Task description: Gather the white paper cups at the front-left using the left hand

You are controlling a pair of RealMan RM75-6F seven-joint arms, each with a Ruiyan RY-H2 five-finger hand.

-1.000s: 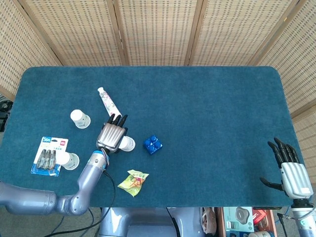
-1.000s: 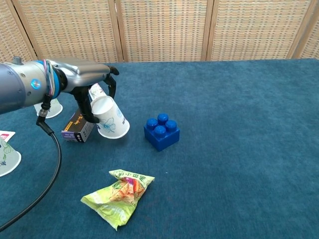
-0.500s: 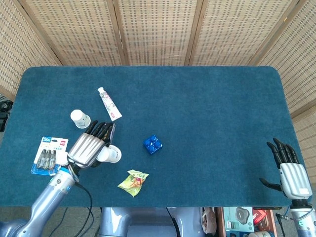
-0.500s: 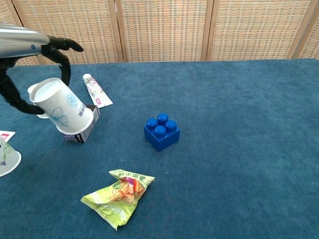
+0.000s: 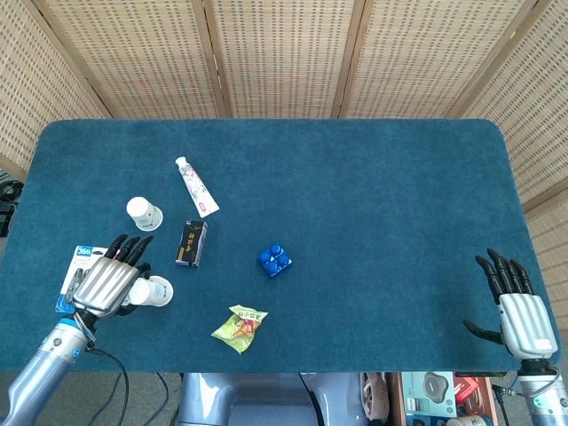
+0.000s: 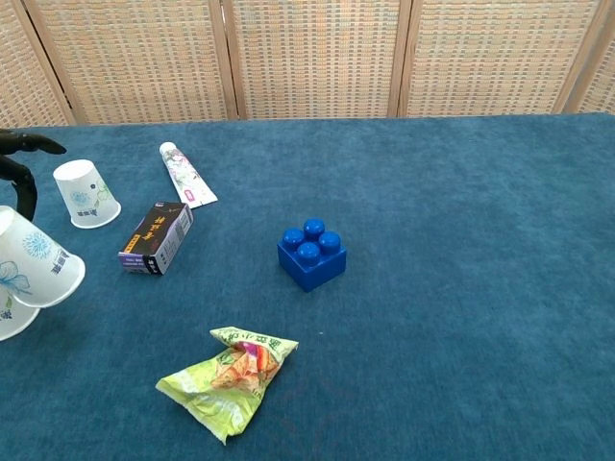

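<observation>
White paper cups are the items here, three in all on the blue-carpeted table (image 5: 373,204). The table is the largest thing, backed by woven cane screens (image 5: 275,53). The left hand (image 5: 106,284) is at the front-left, over the battery blister pack (image 5: 82,266), and grasps one cup (image 5: 155,292) tilted on its side, its mouth pointing right; in the chest view this held cup (image 6: 36,267) shows at the far left edge, raised off the cloth. A second cup (image 6: 8,322) stands just under it, mostly cut off by the frame, and is hidden beneath the hand in the head view. The third cup (image 5: 144,213) stands upside down farther back, apart from the others. The right hand (image 5: 516,306) is at the front-right corner, fingers spread and empty. Near the middle sit a blue toy brick (image 5: 275,259), a small dark box (image 5: 190,243), a white tube (image 5: 196,186) and a green snack packet (image 5: 240,327).
</observation>
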